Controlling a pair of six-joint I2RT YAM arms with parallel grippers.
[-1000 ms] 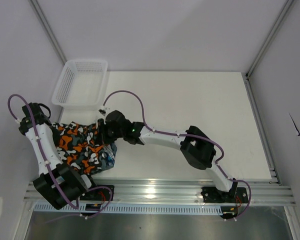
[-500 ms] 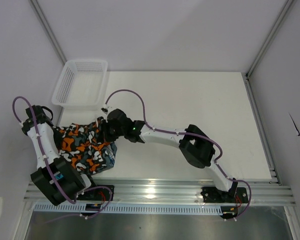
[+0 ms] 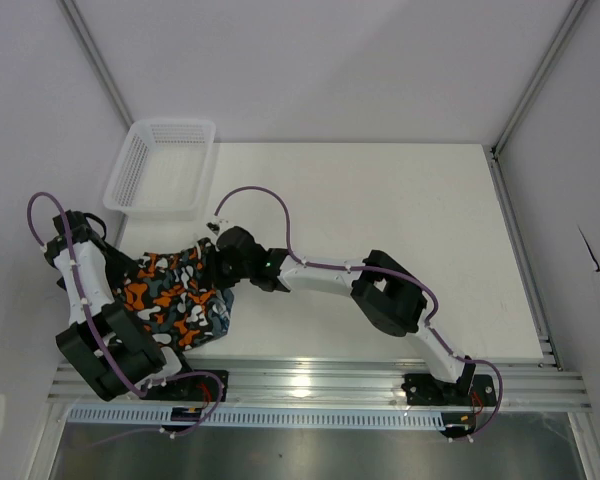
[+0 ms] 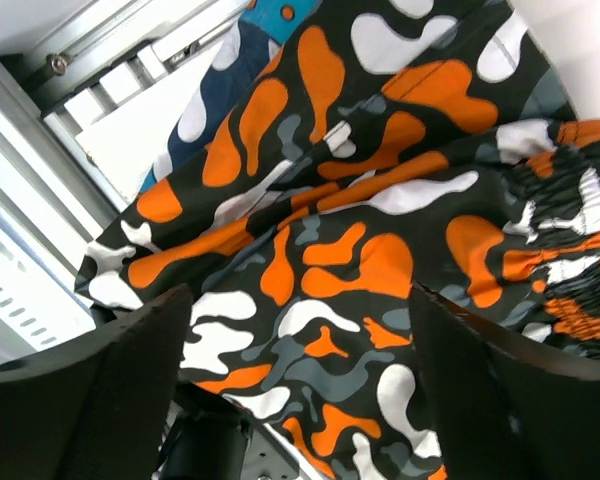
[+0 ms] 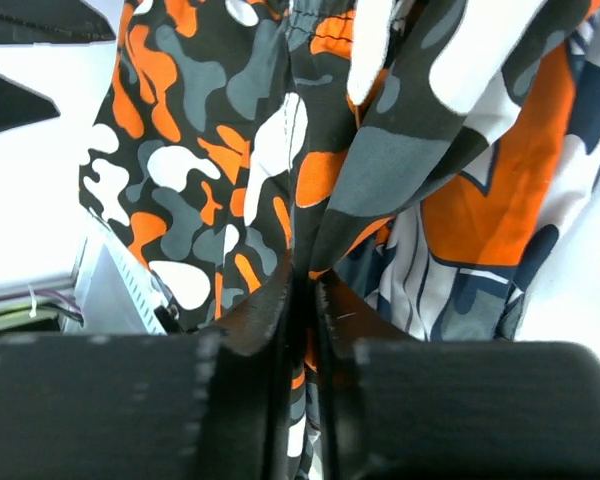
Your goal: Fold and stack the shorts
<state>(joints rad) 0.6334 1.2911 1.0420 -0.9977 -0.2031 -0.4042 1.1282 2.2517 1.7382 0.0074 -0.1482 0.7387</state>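
Observation:
The camouflage shorts [image 3: 175, 295] lie bunched at the table's near left, on top of the patchwork shorts [image 3: 221, 318], which show only at the right edge. My left gripper [image 3: 117, 266] stands wide open at their left edge. In the left wrist view the camouflage shorts [image 4: 330, 250] fill the space under the left gripper [image 4: 310, 400], and nothing is between its fingers [image 4: 510, 390]. My right gripper [image 3: 216, 266] is at the pile's upper right corner. In the right wrist view the right gripper [image 5: 305, 300] is shut on a fold of the camouflage shorts [image 5: 230, 150], with the patchwork shorts [image 5: 480, 240] beside it.
A white mesh basket [image 3: 160, 165] stands at the back left, just beyond the shorts. The table's metal front rail [image 3: 310, 378] runs close below the pile. The right arm [image 3: 385, 295] stretches across the near middle of the white table [image 3: 400, 210].
My left gripper has opened wide and let go of the camouflage shorts. The cloth has settled into a tighter pile. The right gripper keeps its pinch and has shifted slightly.

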